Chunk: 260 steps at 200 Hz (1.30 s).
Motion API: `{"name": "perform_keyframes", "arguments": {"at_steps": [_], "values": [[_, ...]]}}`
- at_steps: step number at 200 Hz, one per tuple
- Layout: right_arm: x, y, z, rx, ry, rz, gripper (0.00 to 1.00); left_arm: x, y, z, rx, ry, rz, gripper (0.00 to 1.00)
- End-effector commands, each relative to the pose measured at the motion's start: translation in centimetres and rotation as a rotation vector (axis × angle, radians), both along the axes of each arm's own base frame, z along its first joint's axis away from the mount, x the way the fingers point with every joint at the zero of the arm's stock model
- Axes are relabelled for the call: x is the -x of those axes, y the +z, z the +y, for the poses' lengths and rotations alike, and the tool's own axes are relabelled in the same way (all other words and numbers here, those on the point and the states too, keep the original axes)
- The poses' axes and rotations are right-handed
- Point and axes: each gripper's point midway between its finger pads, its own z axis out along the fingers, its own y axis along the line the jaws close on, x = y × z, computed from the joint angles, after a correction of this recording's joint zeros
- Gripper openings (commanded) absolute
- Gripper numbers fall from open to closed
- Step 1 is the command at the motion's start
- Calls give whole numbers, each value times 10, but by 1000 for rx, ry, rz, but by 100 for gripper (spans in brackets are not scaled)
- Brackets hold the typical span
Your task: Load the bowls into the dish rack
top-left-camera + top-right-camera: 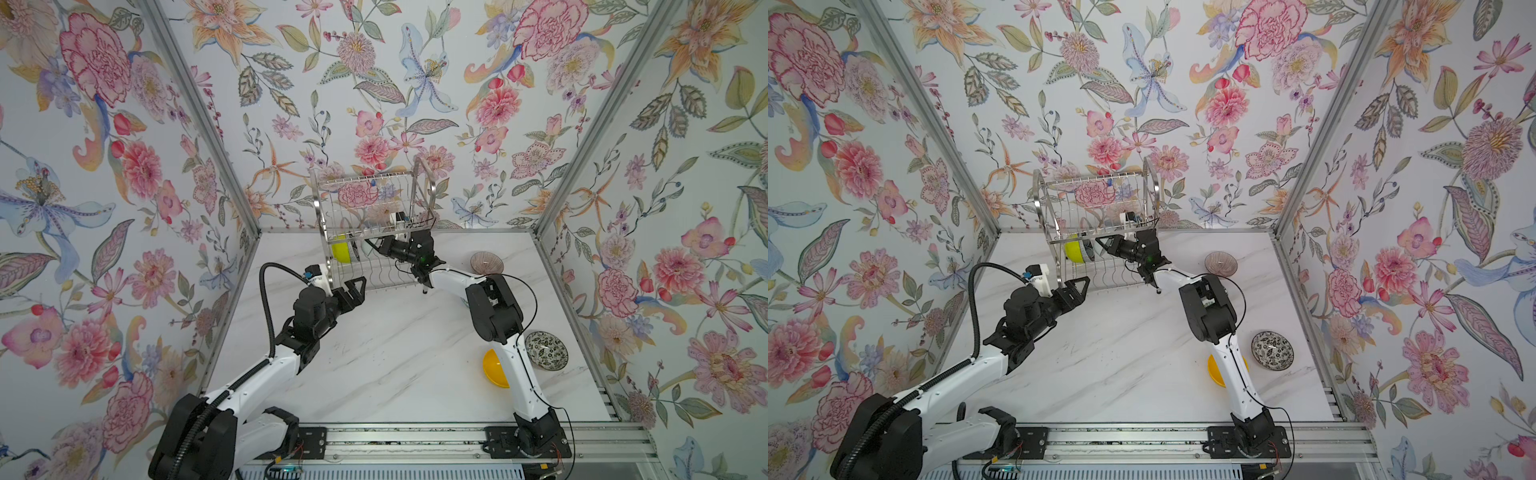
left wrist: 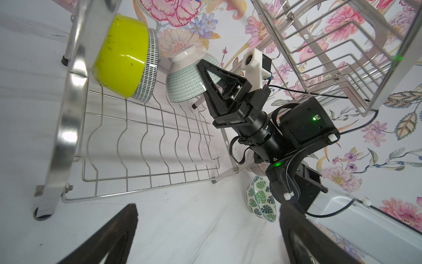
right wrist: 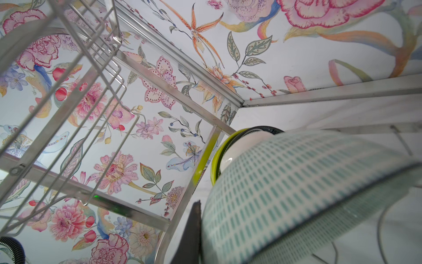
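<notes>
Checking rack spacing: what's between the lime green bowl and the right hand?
The teal-dashed bowl, gripped by the right hand, stands beside the lime green bowl on the lower tier of the dish rack; the left wrist view shows it.

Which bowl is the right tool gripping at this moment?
The white bowl with teal dashes, tilted inside the dish rack beside the lime bowl; the rest lie loose on the table.

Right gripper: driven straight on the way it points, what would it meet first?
Likely the lime green bowl in the lower tier of the dish rack. The right gripper, shut on the pale dashed bowl, points toward it, so the held bowl would touch first. The gap looks small, but depth is unclear.
</notes>
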Motion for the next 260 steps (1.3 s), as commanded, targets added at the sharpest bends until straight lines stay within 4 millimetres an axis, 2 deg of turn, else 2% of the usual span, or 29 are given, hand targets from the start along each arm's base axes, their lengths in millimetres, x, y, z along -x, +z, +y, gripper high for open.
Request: {"name": "perform_keyframes", "arguments": {"at_steps": [1, 33, 35, 41, 100, 126, 161, 211, 256, 259, 260], "values": [[-5, 13, 3, -34, -11, -66, 0, -1, -7, 4, -20, 4, 13, 99], [-8, 7, 5, -28, -11, -56, 0, -3, -12, 4, -4, 15, 32, 99], [-18, 8, -7, -29, -33, -56, 0, -3, -12, 5, -4, 16, 34, 99], [-21, 7, -11, -31, -40, -55, 0, -4, -13, 5, 0, 20, 35, 99], [-23, 2, -9, -24, -38, -54, 0, -7, -18, -1, 31, 6, 53, 99], [-22, 0, -10, -16, -38, -48, 0, -6, -12, -1, 37, 1, 39, 99], [-22, 0, -6, -13, -36, -54, 0, -6, -11, 4, 33, 16, 40, 99], [-22, 6, 2, -43, -26, -60, 0, -4, 4, 20, 35, 58, 13, 99], [-24, -1, 4, -45, -24, -50, 0, -6, 1, 18, 55, 43, 25, 99], [-24, -2, 4, -44, -22, -47, 0, -7, 1, 17, 56, 42, 25, 99], [-17, -3, 12, -44, -7, -46, 0, -7, 0, 18, 57, 44, 26, 99]]}}
